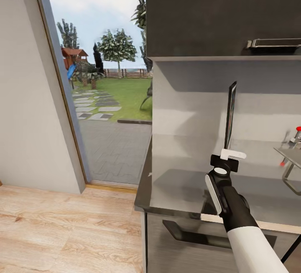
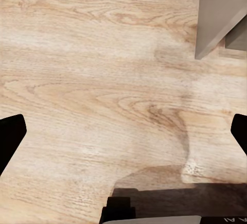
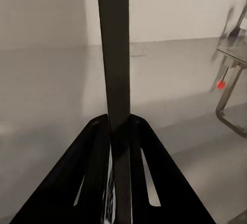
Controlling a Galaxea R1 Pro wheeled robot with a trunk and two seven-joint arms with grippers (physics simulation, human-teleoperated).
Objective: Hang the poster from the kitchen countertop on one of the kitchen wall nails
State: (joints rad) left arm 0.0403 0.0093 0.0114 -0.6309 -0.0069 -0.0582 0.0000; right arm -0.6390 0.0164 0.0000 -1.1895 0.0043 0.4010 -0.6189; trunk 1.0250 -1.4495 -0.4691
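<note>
A long glossy dark-grey countertop (image 1: 184,189) runs along a plain light-grey wall (image 1: 188,97), mirroring the wall in its surface. Above hangs a dark cabinet (image 1: 209,14) with a metal handle (image 1: 274,43). At the far right edge of the counter stands a chrome tap (image 1: 292,156) with a red-topped knob. Below the counter edge a dark drawer handle (image 1: 184,231) shows. To the left, a tall glass door (image 1: 104,89) looks out on a lawn, paving stones and trees. The floor (image 1: 62,231) is pale wood planks.

The right arm reaches forward and up over the counter, its white and black forearm rising to the right gripper (image 1: 226,156). Its fingers are pressed tight on the lower edge of the poster (image 1: 230,114), which stands upright and edge-on above the counter, just in front of the wall, seen as a thin dark strip. In the right wrist view the poster (image 3: 116,69) rises straight between the two black fingers (image 3: 92,177).

The left gripper (image 2: 123,136) points down at the wood floor (image 2: 103,69), its black fingertips (image 2: 10,134) spread wide apart with nothing between them.

No writing can be read.
</note>
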